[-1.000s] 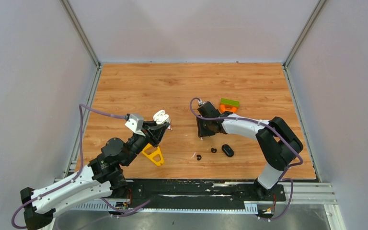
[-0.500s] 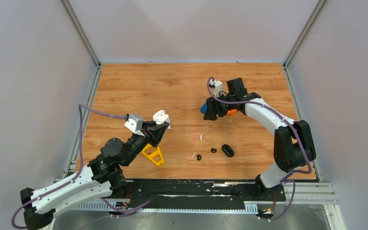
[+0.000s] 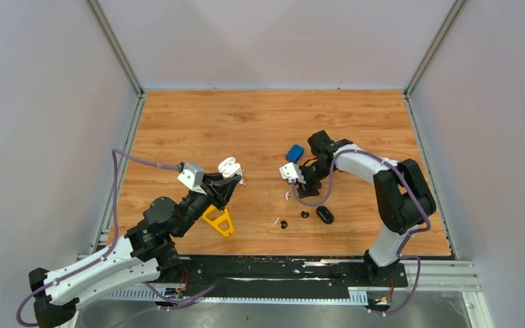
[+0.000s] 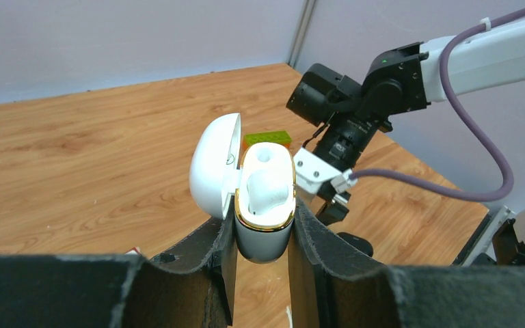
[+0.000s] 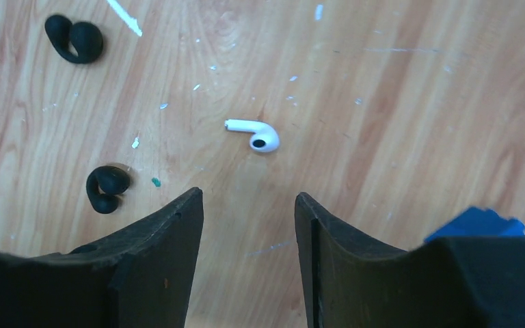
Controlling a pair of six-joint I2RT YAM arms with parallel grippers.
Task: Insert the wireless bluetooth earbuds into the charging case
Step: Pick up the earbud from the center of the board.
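The left gripper (image 4: 263, 231) clamps the base of the white charging case (image 4: 265, 195) between its fingers, and the lid (image 4: 213, 167) stands open at the case's 9 o'clock. In the top view a yellow triangular part (image 3: 219, 220) lies at that gripper's 6 o'clock. In the right wrist view one white earbud (image 5: 254, 135) lies on the table (image 3: 246, 123). One black earbud (image 5: 75, 39) lies at its 10 o'clock, a second black earbud (image 5: 107, 188) at its 8 o'clock, and a blue block (image 5: 475, 222) at its 4 o'clock. The right gripper (image 5: 249, 225) hovers with its fingers apart and empty, and the white earbud lies at 12 o'clock of the gap.
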